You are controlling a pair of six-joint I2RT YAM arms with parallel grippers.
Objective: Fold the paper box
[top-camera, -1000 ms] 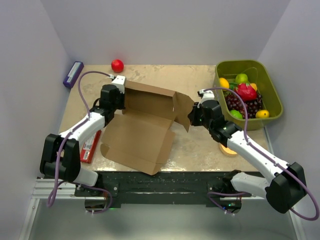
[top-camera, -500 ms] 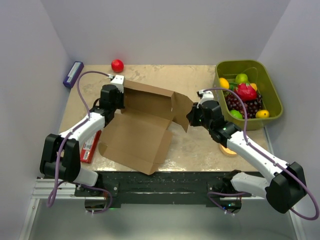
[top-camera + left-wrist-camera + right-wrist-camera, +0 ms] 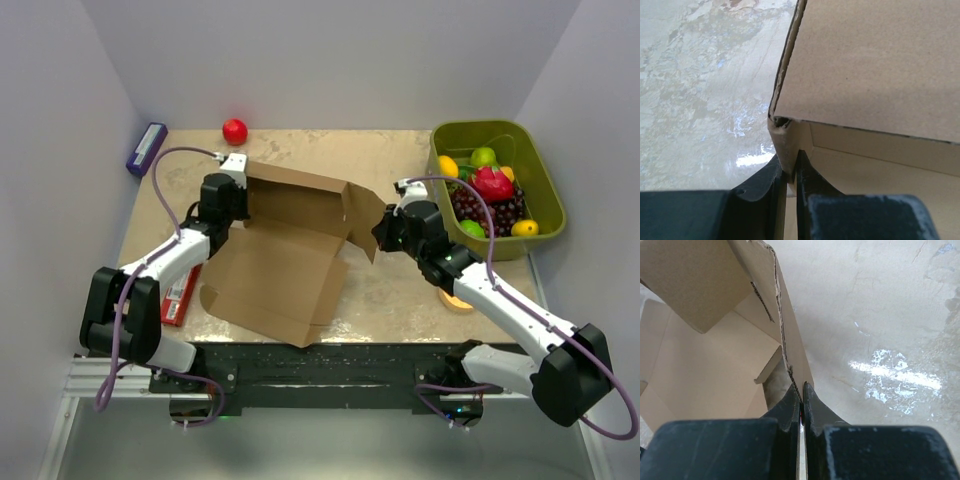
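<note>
Lying half-open on the table (image 3: 390,160), the box (image 3: 275,275) has its flat part nearest you. Behind that, your left gripper (image 3: 790,170) pinches the left wall, your right gripper (image 3: 801,395) the right flap. Pull those 2 unevenly and the card could rip or slip.

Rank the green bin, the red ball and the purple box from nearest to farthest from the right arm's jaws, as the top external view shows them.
1. Green bin: close by, on the right side.
2. Red ball: at the far edge, left of centre.
3. Purple box: far left corner, against the wall.
</note>
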